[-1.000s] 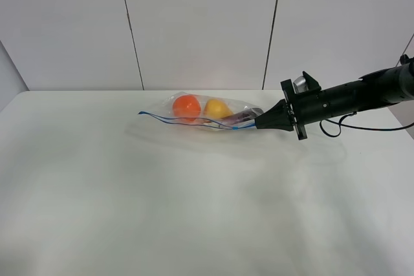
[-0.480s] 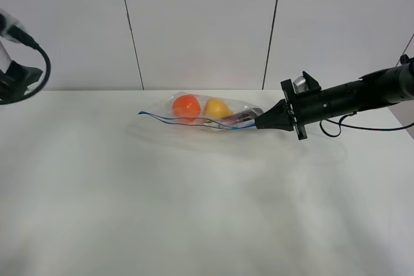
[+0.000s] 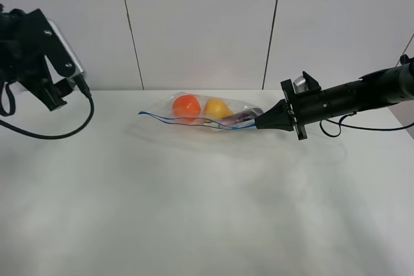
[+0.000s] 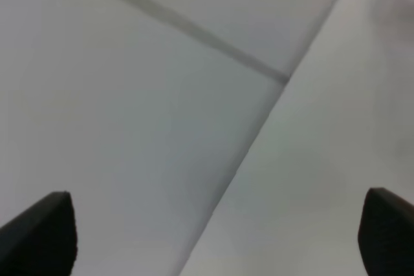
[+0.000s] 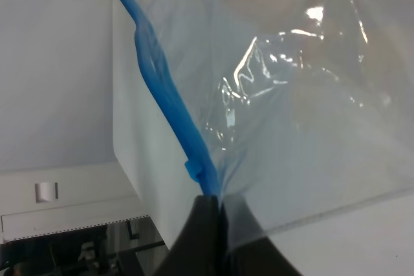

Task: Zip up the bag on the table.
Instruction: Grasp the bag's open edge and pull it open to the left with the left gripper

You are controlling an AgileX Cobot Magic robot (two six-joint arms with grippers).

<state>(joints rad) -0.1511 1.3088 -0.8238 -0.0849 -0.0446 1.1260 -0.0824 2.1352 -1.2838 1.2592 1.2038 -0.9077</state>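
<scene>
The clear plastic bag (image 3: 206, 114) lies on the white table (image 3: 194, 211) at the back middle, with orange, yellow and purple toy produce inside. Its blue zip strip (image 3: 187, 121) runs along the near edge and still gapes wavy. My right gripper (image 3: 261, 123) is shut on the bag's right end; in the right wrist view its fingertips (image 5: 218, 203) pinch the end of the blue strip (image 5: 169, 105). My left arm (image 3: 35, 50) hangs above the table's far left, well away from the bag. The left gripper (image 4: 217, 234) is open and empty, with only wall and table in its view.
A black cable (image 3: 52, 135) droops from the left arm over the table's left side. Another cable (image 3: 333, 127) loops under the right arm. White wall panels (image 3: 200, 24) stand right behind the table's far edge.
My left arm has come into view at the far left and moved further in and slightly down. The right gripper and the bag have not moved.
</scene>
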